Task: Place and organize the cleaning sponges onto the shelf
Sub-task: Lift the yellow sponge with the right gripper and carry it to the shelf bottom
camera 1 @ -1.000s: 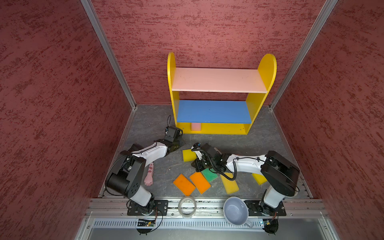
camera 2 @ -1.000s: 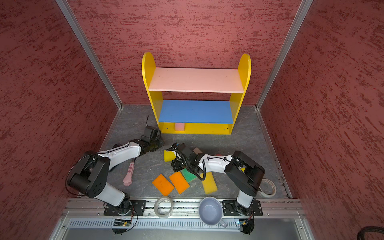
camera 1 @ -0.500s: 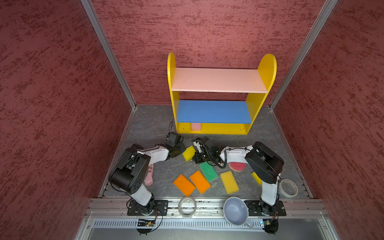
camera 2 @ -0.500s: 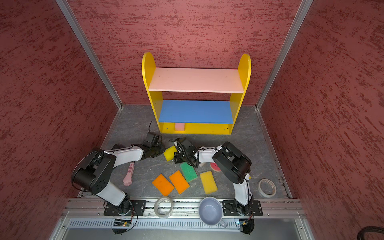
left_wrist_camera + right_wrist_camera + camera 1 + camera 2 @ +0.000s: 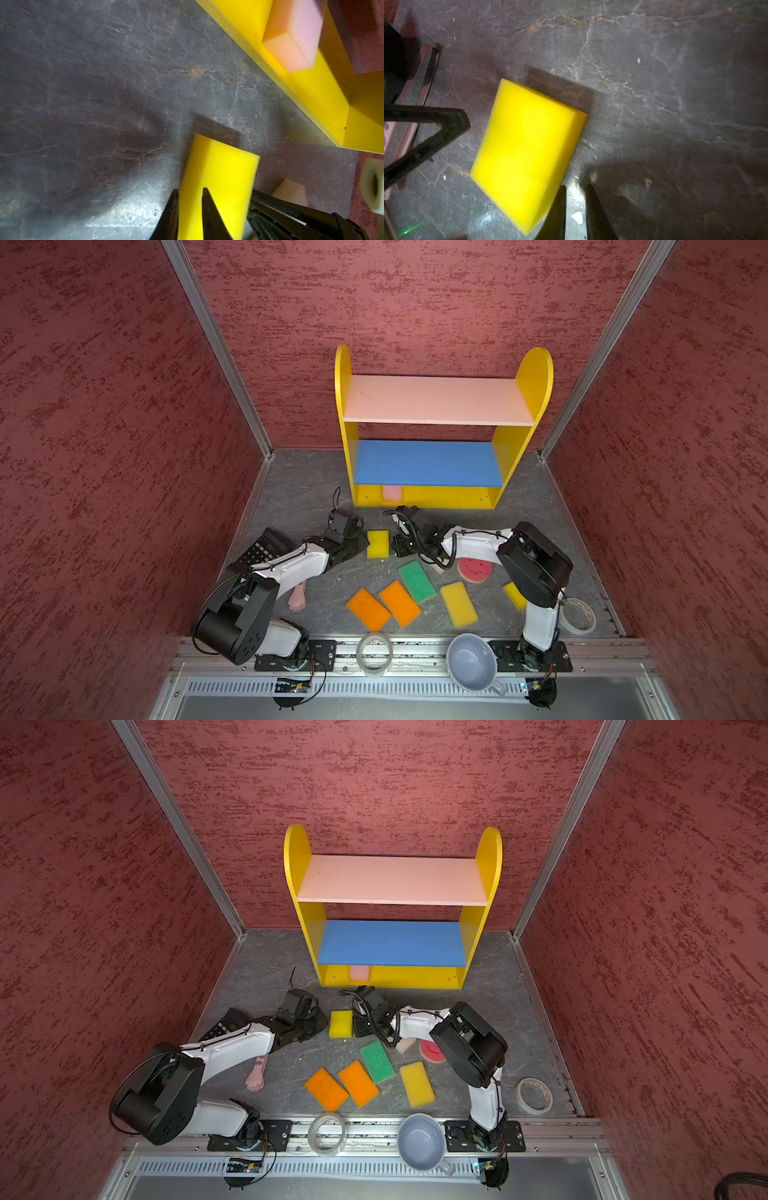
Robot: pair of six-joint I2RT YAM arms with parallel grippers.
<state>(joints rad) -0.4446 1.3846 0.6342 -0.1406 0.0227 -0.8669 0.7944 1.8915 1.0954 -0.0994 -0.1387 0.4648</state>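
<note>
Shelving is why our left pincer (image 5: 190,191) is at the edge of the yellow sponge (image 5: 220,176); our right pincer (image 5: 576,188), barely parted, holds nothing.

It was a robot test cell in a lab. Red textured panels (image 5: 104,427) and aluminium posts (image 5: 216,348) enclosed the worktop (image 5: 299,497).

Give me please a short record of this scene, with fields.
shelf: only the pink sponge, on the bottom board
yellow sponge: on the floor, in front of the shelf
left fingers: nearly together at its edge; grip unclear
right fingers: slightly apart beside it, holding nothing
also on floor: orange sponges, green sponge
</note>
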